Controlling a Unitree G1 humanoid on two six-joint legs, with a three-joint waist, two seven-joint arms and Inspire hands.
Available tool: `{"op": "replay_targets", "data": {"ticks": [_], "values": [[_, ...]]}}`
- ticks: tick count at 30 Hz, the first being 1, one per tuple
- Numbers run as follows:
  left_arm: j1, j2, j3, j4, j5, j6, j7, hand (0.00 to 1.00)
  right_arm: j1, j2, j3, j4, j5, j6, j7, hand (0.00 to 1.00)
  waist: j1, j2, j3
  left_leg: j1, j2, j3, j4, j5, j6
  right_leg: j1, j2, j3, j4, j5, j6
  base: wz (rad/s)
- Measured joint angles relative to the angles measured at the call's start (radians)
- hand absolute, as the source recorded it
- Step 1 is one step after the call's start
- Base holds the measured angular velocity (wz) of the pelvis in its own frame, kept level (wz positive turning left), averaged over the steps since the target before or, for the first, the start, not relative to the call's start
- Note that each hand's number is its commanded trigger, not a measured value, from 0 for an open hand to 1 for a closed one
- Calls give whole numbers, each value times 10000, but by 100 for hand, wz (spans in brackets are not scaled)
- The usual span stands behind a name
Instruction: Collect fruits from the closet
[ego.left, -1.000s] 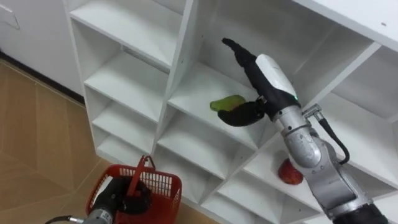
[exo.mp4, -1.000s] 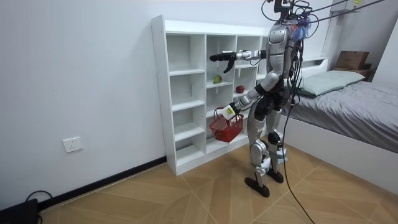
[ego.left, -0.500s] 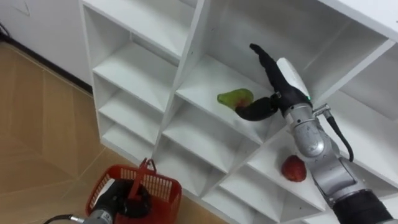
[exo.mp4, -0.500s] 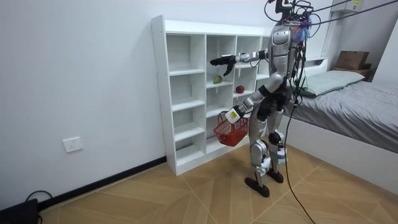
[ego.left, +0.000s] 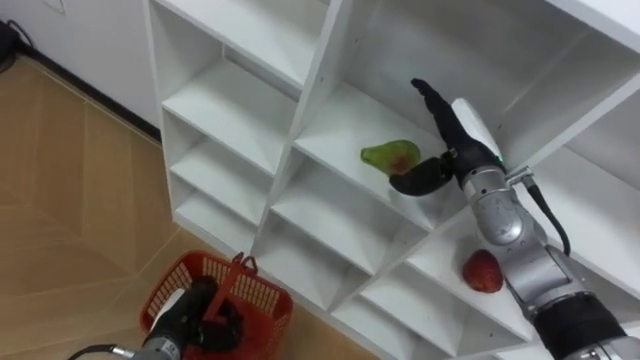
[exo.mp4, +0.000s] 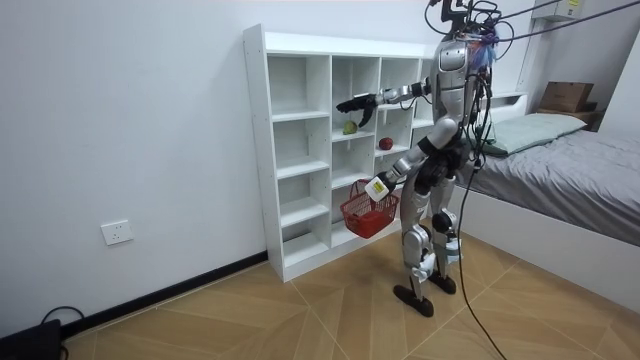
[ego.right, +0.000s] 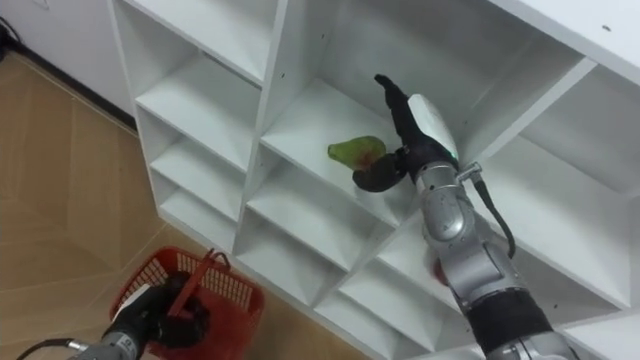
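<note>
Closet (ego.left: 230, 110): standing right in front, bed behind. Basket (ego.left: 270, 305): hanging low, left hand (ego.left: 195, 318) clenching its handle. Right hand (ego.left: 455, 135): hovering in middle cubby, fingers released, thumb just beside pear (ego.left: 390, 157). Red fruit (ego.left: 482, 271): lying in next cubby right, lower.

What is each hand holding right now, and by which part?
The left hand grips the red basket by its handle. The right hand is open beside the green pear on the shelf, holding nothing.
</note>
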Motion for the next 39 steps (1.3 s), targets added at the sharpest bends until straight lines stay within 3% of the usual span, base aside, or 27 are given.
{"op": "replay_targets", "data": {"ticks": [11,17,28,39], "values": [[-60,18,-167,-22,-19,21,-132,100,-158,-57,-1,590,6,40,75,0,122,103,15,-459,-77,-101,211,1,1,-374,-4,-14,44,0,0,3],[-113,16,-293,-21,-26,20,-139,100,-397,-68,8,933,-47,38,75,0,126,242,63,-595,-75,-91,231,1,1,-530,-11,-19,121,0,0,0],[-231,27,-609,-20,-28,22,-97,100,-904,-181,19,1344,-68,36,51,0,124,302,41,-866,-66,-135,339,9,0,-827,-8,8,271,6,-10,0],[-261,242,-1140,-15,-27,20,-55,100,-1312,-185,31,1975,-49,-14,-40,0,108,366,68,-1009,-75,-123,393,10,-2,-886,-5,3,285,11,-18,1]]}}
